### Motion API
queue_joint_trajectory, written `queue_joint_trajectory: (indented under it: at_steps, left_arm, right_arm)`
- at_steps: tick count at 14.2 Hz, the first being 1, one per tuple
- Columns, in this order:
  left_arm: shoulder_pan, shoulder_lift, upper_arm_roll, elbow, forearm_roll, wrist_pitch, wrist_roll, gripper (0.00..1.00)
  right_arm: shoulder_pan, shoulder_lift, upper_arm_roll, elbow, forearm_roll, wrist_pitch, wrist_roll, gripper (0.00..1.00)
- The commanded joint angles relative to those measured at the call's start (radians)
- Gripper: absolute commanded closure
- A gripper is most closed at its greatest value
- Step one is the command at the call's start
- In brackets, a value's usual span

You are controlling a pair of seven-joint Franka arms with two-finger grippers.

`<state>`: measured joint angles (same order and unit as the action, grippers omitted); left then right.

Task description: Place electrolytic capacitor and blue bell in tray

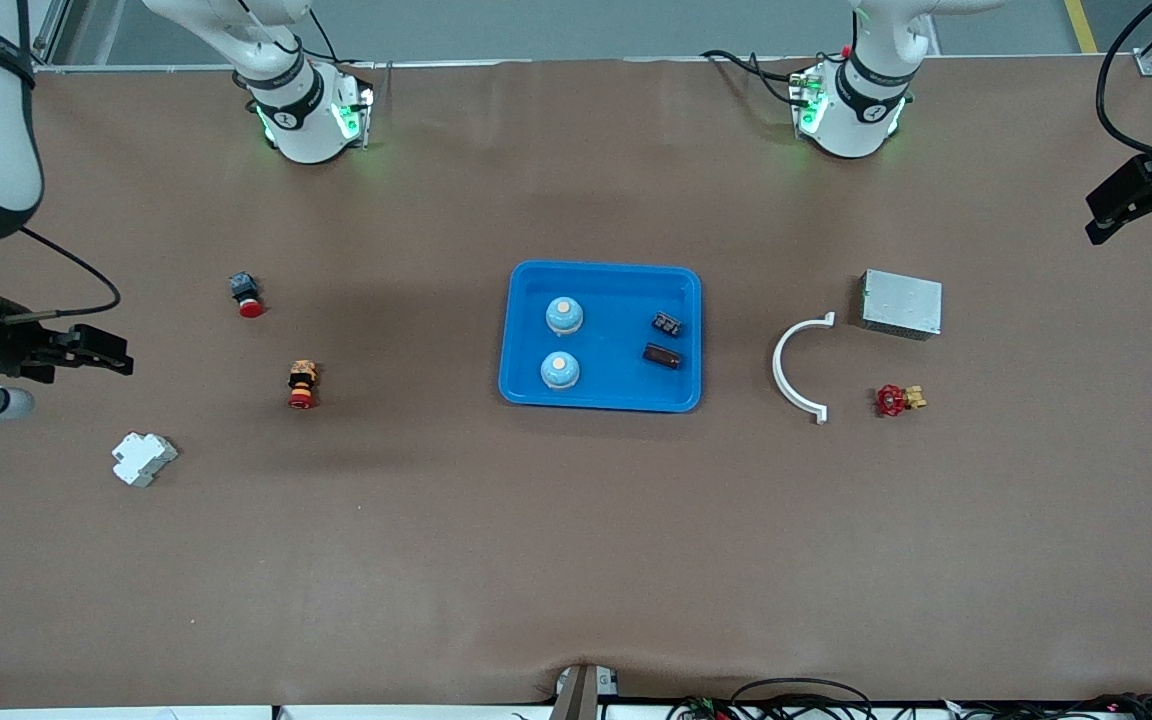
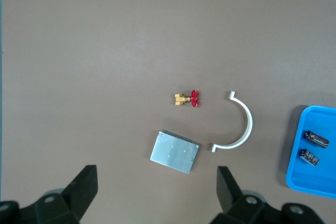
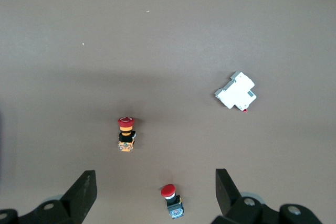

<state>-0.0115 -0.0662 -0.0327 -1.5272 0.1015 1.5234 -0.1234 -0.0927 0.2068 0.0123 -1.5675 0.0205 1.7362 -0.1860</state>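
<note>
Sitting at the middle of the table, the tray [image 1: 600, 335] holds all four task pieces: two blue bells [image 1: 564, 316] side by side toward the right arm's end, one nearer the front camera than the other, and two dark capacitors [image 1: 663, 355] toward the left arm's end, likewise one nearer than the other (a corner of the tray with both capacitors also shows in the left wrist view). Neither arm touches anything. The right gripper [image 1: 101, 350] hangs in the air over the right arm's end of the table, its fingers [image 3: 84, 195] spread wide and empty; on the table at that end lie a white breaker [image 1: 143, 458], a red-capped button on an orange base [image 1: 303, 385] and a second red button on a black base [image 1: 247, 293]. The left gripper [image 1: 1131, 200] hangs over the left arm's end, its fingers [image 2: 81, 190] also wide apart with nothing between them. On the table at that end are a silver box [image 1: 900, 304], a white half-ring clamp [image 1: 798, 367] between the box and the tray, and a small brass valve with a red handwheel [image 1: 898, 400] just beside the clamp.
</note>
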Motion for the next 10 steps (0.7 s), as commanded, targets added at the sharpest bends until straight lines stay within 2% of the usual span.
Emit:
queue_joint_trajectory:
  at_steps: [1,5,10]
  left_arm:
    - [-0.010,-0.029,0.013,-0.018,-0.016,-0.008,0.018,0.00]
    - [-0.011,-0.011,0.013,0.002,-0.016,-0.005,0.018,0.00]
    - [-0.016,0.002,-0.003,0.009,-0.017,-0.011,0.018,0.00]
  right_arm:
    - [-0.013,-0.046,0.009,-0.032,0.021,-0.010,-0.020,0.00]
    - [0.027,-0.059,0.015,-0.031,0.033,-0.010,0.069,0.00]
    - [0.048,-0.058,0.015,-0.026,0.042,0.002,0.082,0.00]
